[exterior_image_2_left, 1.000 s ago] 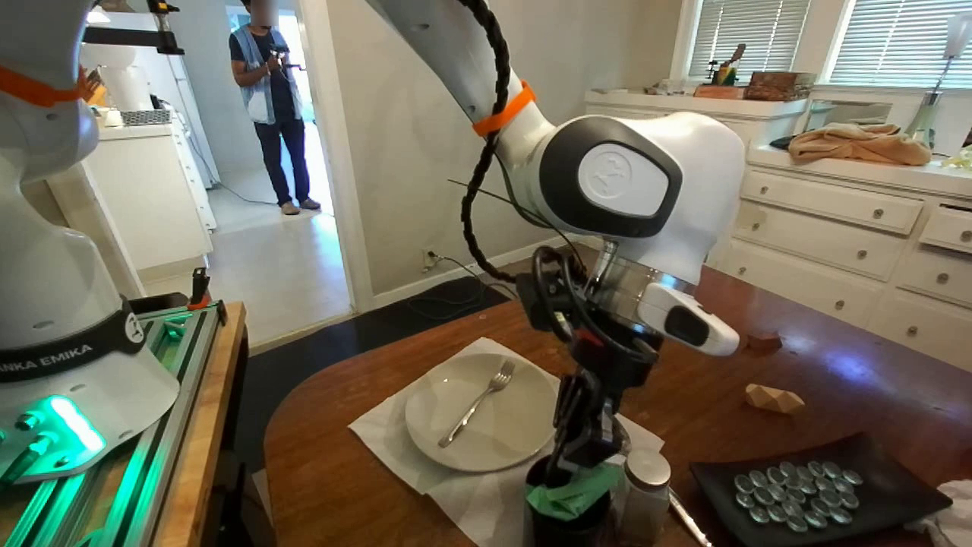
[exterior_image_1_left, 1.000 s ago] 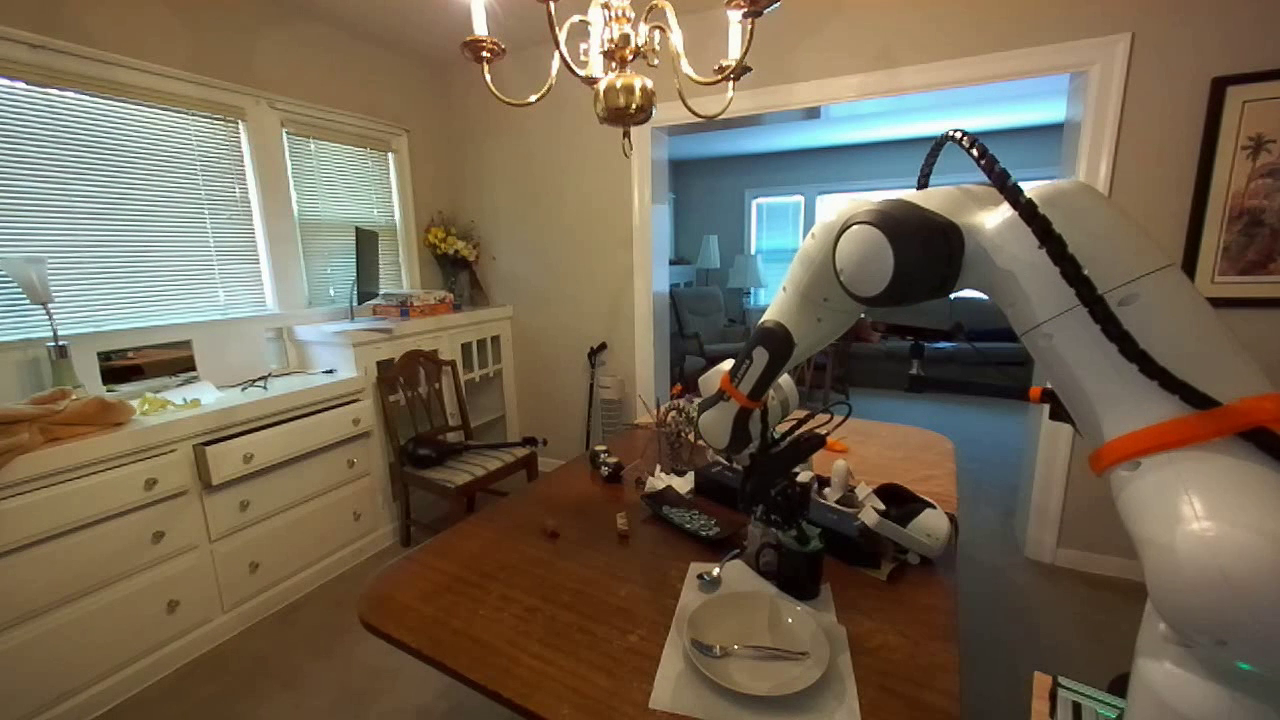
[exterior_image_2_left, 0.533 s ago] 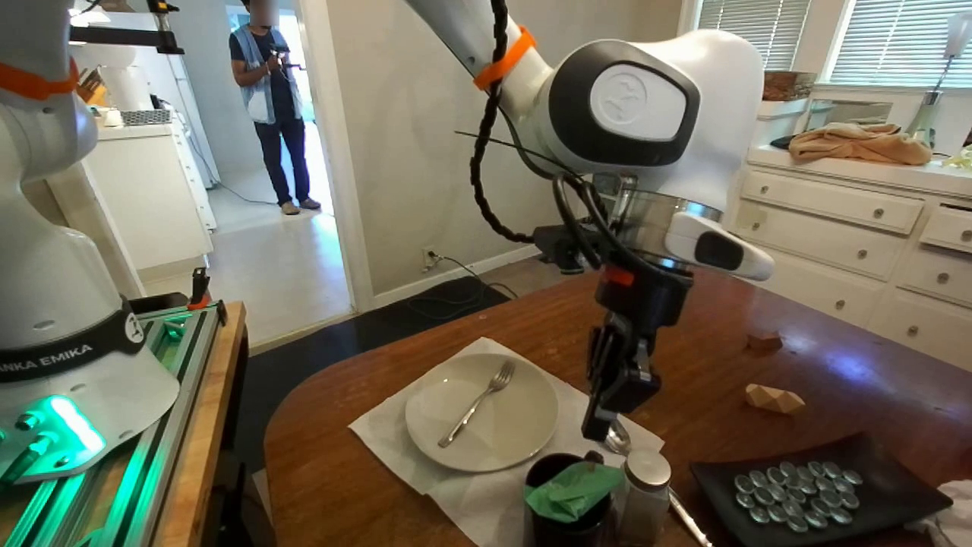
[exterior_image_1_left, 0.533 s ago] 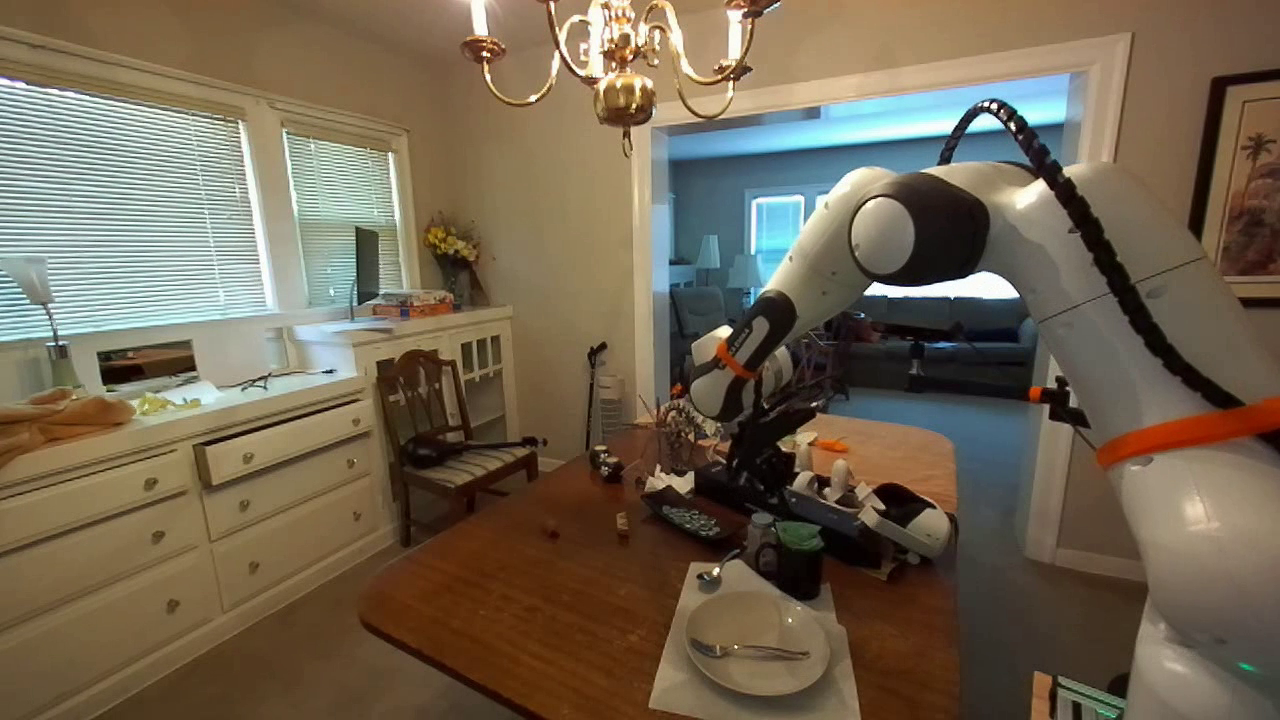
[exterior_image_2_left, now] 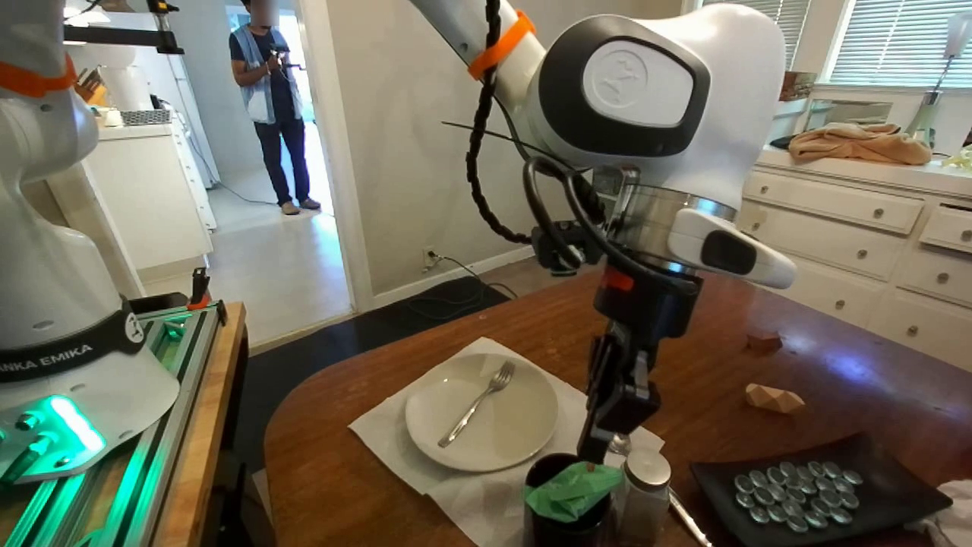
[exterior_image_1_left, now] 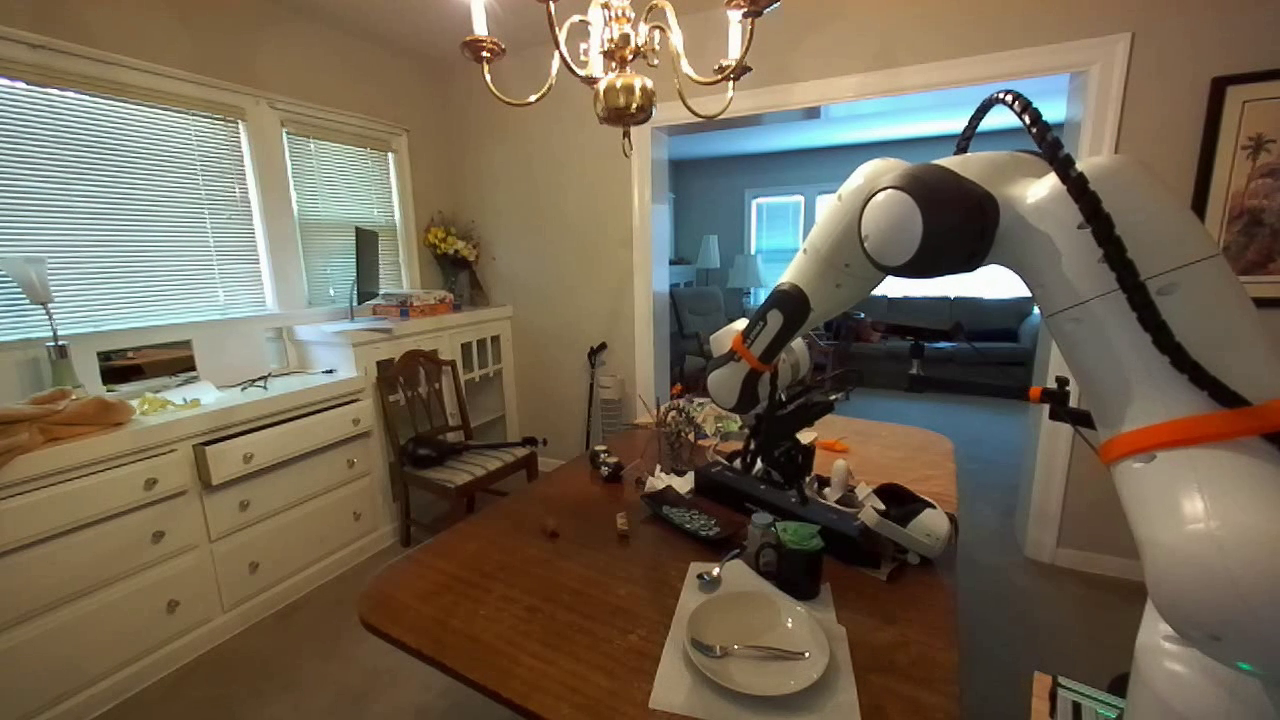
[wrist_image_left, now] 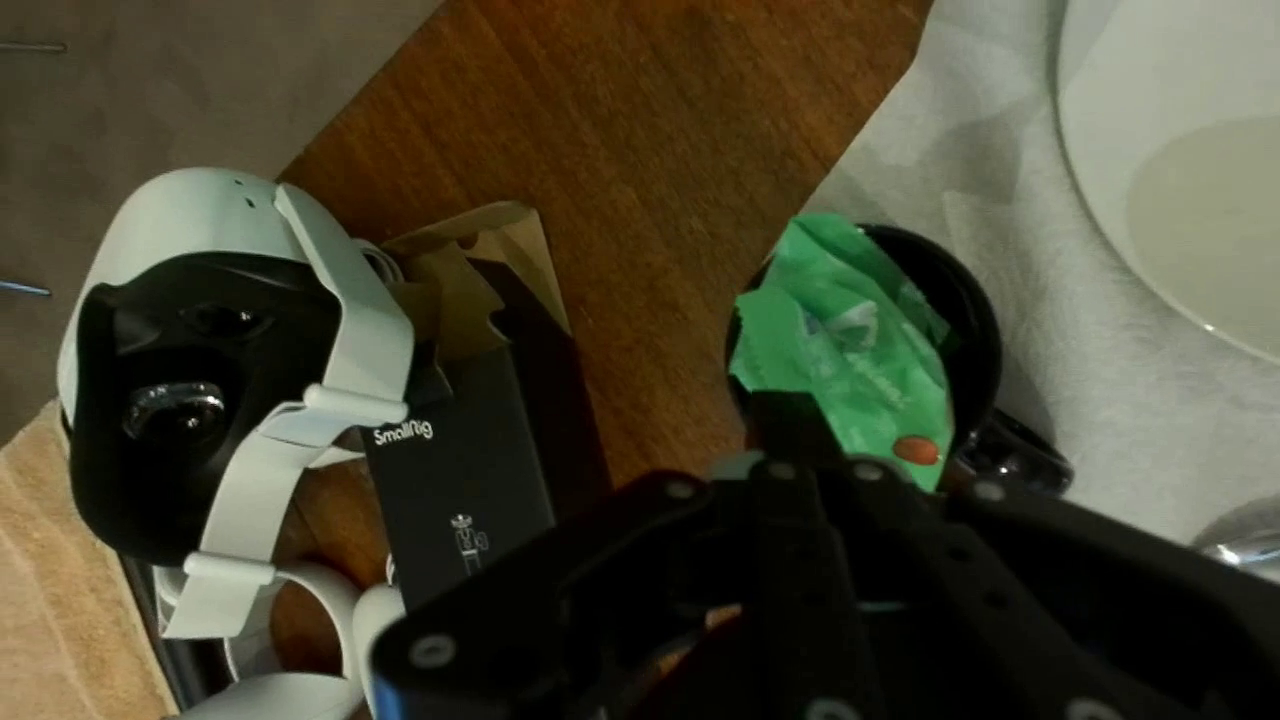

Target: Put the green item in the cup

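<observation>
The green item (exterior_image_2_left: 575, 490) is a crumpled light-green wrapper with an orange spot. It lies in the mouth of the black cup (exterior_image_2_left: 560, 535), its edges up to the rim. It also shows in the wrist view (wrist_image_left: 870, 350), covering most of the opening of the cup (wrist_image_left: 985, 315), and in an exterior view (exterior_image_1_left: 800, 535). My gripper (exterior_image_2_left: 594, 450) is above and behind the cup, pointing down, apart from the wrapper. In the wrist view its fingers (wrist_image_left: 797, 425) are together with nothing seen between them; they hide part of the wrapper's lower edge.
A glass jar (exterior_image_2_left: 646, 486) stands against the cup's side. A white plate (exterior_image_2_left: 486, 448) with a fork lies on white paper. A black tray (exterior_image_2_left: 904, 501) holds glass pebbles. A black box (wrist_image_left: 460, 470) and white headset (wrist_image_left: 200, 215) lie beside the cup.
One second ago my gripper was down at the cup's mouth on the wrapper. It has risen clear and shifted slightly since. The wrapper stays in the cup.
</observation>
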You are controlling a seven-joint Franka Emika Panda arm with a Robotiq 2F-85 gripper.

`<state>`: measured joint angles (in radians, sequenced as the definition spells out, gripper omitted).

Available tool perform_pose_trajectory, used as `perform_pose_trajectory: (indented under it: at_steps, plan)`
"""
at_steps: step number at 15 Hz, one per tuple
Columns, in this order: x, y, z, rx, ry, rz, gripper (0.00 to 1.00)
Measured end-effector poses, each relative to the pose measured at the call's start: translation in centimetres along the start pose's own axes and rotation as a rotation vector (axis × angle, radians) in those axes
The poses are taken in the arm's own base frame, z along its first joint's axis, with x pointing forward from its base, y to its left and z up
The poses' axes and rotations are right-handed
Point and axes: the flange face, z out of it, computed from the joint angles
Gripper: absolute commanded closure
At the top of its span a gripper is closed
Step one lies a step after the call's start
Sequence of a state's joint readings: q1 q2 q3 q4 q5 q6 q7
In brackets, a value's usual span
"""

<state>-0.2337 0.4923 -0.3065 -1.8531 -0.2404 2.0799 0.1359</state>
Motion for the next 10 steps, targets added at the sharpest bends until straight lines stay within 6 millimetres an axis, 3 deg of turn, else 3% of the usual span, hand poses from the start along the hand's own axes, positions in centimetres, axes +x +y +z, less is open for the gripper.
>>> perform_pose_trajectory:
  at_steps: [3, 10]
  plan:
    - [-1.0, 0.6, 1.7, -0.005, -0.043, 0.007, 1.00]
    - [-2.5, -1.7, 4.9, -0.013, -0.110, -0.014, 1.00]
